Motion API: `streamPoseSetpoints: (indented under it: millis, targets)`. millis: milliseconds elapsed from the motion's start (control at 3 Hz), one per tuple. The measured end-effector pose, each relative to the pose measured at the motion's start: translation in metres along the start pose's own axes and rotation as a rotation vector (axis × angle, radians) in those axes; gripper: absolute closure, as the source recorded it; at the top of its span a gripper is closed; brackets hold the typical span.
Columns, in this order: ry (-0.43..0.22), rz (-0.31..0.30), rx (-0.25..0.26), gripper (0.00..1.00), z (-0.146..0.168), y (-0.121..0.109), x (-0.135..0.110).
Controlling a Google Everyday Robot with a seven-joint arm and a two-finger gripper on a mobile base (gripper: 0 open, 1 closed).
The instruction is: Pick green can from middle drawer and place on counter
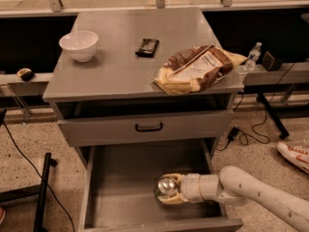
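The green can (165,187) stands upright on the floor of the open middle drawer (125,178), toward its front right; its shiny silver top shows. My gripper (170,190) reaches in from the right on a white arm (251,195), and its tan fingers are closed around the can's sides. The counter (125,66) is the flat grey top of the cabinet above.
On the counter lie a white bowl (78,45) at the left, a dark snack bar (147,47) in the middle and a chip bag (195,67) at the right edge. A closed drawer front with a black handle (148,127) sits above the open drawer. A clear bottle (251,56) stands behind right.
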State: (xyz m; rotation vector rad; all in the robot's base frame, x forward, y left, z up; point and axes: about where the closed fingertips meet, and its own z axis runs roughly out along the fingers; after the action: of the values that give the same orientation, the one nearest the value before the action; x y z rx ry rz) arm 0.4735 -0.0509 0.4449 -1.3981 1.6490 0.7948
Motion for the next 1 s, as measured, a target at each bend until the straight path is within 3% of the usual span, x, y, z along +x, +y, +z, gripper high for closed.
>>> streamPoseSetpoints:
  millis: [333, 667, 1000]
  targets:
    - [-0.116, -0.129, -0.003, 1.00, -0.031, 0.012, -0.077]
    - [-0.084, -0.249, -0.041, 1.00, -0.048, 0.034, -0.152]
    - [0.051, -0.344, -0.125, 1.00, -0.078, 0.028, -0.246]
